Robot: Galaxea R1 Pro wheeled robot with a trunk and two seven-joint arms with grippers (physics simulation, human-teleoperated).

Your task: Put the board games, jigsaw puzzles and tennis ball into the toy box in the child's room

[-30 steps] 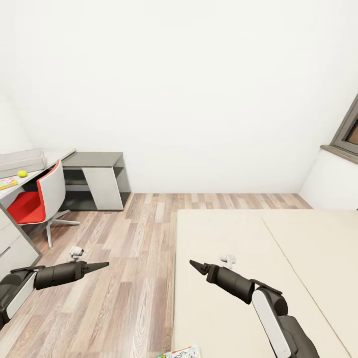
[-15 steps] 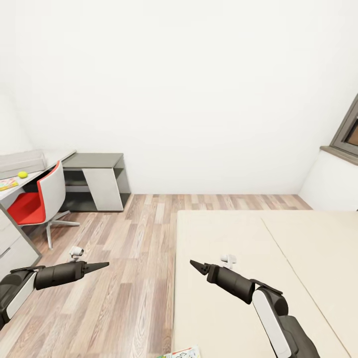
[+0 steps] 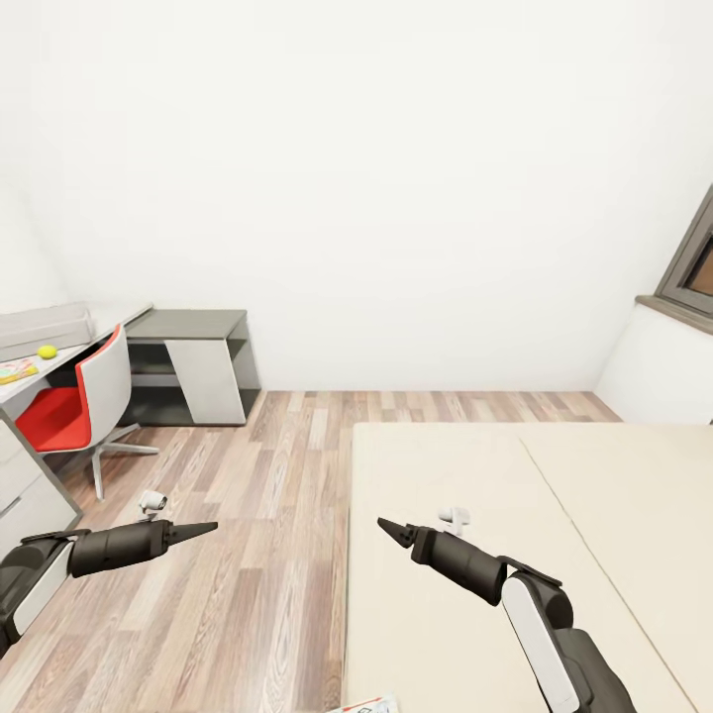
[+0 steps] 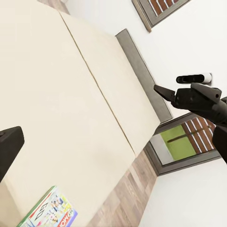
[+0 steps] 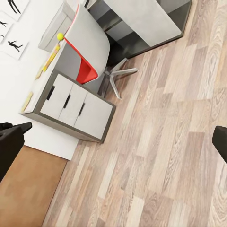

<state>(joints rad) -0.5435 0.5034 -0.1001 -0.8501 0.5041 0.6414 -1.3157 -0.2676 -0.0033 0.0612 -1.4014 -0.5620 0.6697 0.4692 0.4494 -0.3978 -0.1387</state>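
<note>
Floorboards (image 3: 257, 495) of pale wood are seen between the bed (image 3: 555, 515) on the right and the counter (image 3: 40, 371) at the far left of the head view. Both arms are held out low in front of the robot. The left pincer (image 3: 203, 528) is seen over the floor, and its tips appear drawn to a single point; in its own wrist view, though, two fingers show at opposite edges, so it is spread wide. The right pincer (image 3: 386, 525) hangs above the near edge of the mattress — its two fingers (image 5: 10, 142) are seen at opposite edges of the right wrist view, spread wide, with nothing between them. On the counter the small yellow-green tennis ball (image 3: 47, 352) lies just in front of the light-grey toy box (image 3: 45, 325), and a flat bright puzzle (image 3: 15, 371) lies near the ball. A red-and-white chair (image 3: 84, 401) stands at the counter, beside a low dark-grey cabinet (image 3: 193, 361). One board game (image 4: 49, 213) lies flat on the mattress near the bed's edge — its corner (image 3: 368, 706) shows at the bottom edge of the head view.
</note>
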